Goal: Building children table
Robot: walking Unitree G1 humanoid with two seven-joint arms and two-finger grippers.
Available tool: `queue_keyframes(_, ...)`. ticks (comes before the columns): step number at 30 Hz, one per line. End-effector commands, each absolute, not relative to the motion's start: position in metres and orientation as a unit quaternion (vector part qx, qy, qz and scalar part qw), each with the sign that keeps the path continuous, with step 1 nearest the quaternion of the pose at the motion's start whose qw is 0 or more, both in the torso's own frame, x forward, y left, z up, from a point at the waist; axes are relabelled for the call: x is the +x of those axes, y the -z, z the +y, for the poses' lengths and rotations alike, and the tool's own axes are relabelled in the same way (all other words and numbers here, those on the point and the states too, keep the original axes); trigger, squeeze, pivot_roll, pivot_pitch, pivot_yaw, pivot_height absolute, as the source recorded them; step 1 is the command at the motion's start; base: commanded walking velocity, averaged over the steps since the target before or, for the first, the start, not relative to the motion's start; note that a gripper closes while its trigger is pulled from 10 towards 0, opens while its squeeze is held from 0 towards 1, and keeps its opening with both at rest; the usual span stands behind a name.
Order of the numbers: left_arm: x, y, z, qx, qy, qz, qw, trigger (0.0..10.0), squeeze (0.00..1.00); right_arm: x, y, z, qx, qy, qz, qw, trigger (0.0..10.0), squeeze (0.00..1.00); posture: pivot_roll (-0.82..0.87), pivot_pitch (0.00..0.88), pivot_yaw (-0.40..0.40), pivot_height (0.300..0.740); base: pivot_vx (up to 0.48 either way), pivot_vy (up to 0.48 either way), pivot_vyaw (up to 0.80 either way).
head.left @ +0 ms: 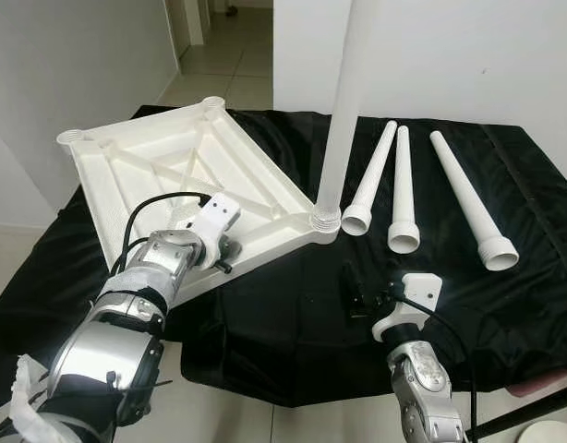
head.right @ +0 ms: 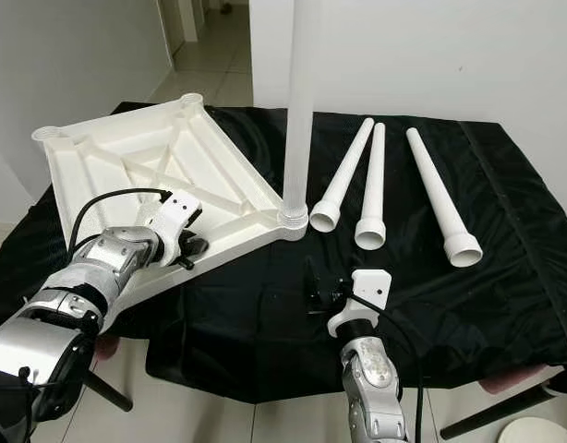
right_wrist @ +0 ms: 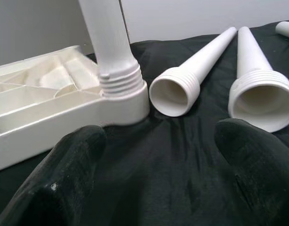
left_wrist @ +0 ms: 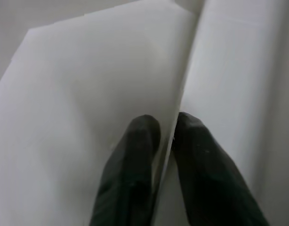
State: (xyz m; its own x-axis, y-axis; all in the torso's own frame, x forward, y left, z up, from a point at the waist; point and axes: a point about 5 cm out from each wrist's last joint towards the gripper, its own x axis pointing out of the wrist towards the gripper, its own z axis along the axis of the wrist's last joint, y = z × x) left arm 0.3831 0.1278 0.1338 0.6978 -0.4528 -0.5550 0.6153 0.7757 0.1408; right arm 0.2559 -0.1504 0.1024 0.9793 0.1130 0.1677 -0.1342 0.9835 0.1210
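While our left gripper (left_wrist: 165,136) pinches the near rim of the upturned tabletop (head.left: 163,166) to steady it, one leg (head.left: 343,101) stands screwed into its corner; our right gripper (right_wrist: 158,165) hangs wide open before three loose legs (head.left: 404,189) on the black cloth (head.left: 283,314).

White tabletop (head.left: 163,175), blk cloth (head.left: 293,314).

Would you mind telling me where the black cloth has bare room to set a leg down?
Bare black cloth lies along the near edge, between the tabletop and the right gripper, and right of the outermost loose leg. It is crowded around the standing leg and the other two loose legs.
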Motion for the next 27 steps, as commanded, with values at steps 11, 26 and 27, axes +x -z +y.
queue_keyframes(11, 0.392, -0.140, 0.155, 0.189, 0.166, 0.239, 0.938, 0.0, 0.00, 0.255, -0.099, -0.150, 0.065, -0.060, -0.077, 0.993, 10.0, 0.00, -0.02, 0.022, 0.058, 0.740, 0.000, 0.000, 0.00)
queue_keyframes(26, 0.390, -0.147, 0.121, 0.164, 0.247, 0.185, 0.937, 10.0, 1.00, 0.256, -0.100, -0.149, 0.066, -0.057, -0.078, 0.993, 10.0, 0.00, -0.02, 0.022, 0.069, 0.740, 0.000, 0.000, 0.00)
queue_keyframes(27, 0.390, -0.147, 0.121, 0.164, 0.247, 0.185, 0.937, 10.0, 1.00, 0.256, -0.100, -0.149, 0.066, -0.057, -0.078, 0.993, 10.0, 0.00, -0.02, 0.022, 0.069, 0.740, 0.000, 0.000, 0.00)
